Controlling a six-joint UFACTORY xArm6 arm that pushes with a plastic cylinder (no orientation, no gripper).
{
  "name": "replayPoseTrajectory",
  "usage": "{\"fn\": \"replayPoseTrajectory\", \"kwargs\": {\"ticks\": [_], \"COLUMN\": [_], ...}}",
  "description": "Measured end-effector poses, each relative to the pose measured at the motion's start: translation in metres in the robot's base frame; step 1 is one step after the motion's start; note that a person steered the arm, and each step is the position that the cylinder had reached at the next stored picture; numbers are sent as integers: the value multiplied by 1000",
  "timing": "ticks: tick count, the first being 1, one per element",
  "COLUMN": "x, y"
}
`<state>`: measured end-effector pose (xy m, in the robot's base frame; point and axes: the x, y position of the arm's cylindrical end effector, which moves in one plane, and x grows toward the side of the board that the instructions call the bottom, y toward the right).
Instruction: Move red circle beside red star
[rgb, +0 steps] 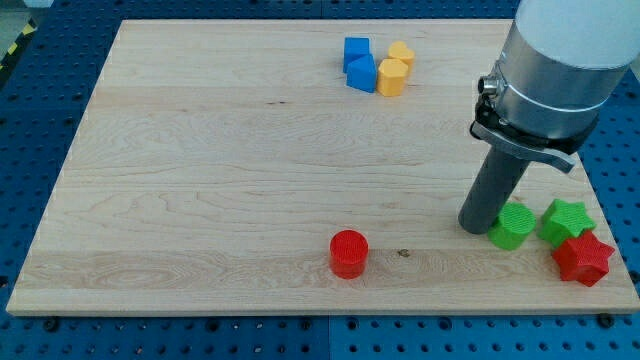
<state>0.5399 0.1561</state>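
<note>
1. The worktop (200, 180) is a pale wooden board with fine straight grain, lying on a blue perforated surface (40, 100).
2. The red circle (349, 253) is a short matte cylinder standing near the view's bottom edge, a little right of centre, alone on bare wood.
3. The red star (583, 258) sits in the bottom right corner, close to both board edges. It touches the green star (565, 220) just above it.
4. A green cylinder (512, 226) stands just left of the green star.
5. The end effector is a plain dark rod with no jaws, so it holds nothing. My tip (474, 226) rests on the wood just left of the green cylinder, seemingly touching it.
6. My tip lies well to the right of the red circle and slightly above it.
7. Near the top edge, two blue blocks (358, 63) of angular shape huddle against two yellow blocks (395, 70), all touching.
8. Open wood runs between the red circle and the red star along the bottom edge. The whole left half is bare.
</note>
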Motion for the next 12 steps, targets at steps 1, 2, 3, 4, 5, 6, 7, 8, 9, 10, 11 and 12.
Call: {"fn": "replayPoseTrajectory", "kwargs": {"ticks": [1, 2, 3, 4, 5, 6, 7, 8, 9, 10, 11, 12], "x": [0, 0, 7, 5, 5, 5, 0, -1, -1, -1, 13, 34], "y": [7, 7, -13, -46, -65, -75, -99, -119, -152, -181, -188, -176]}}
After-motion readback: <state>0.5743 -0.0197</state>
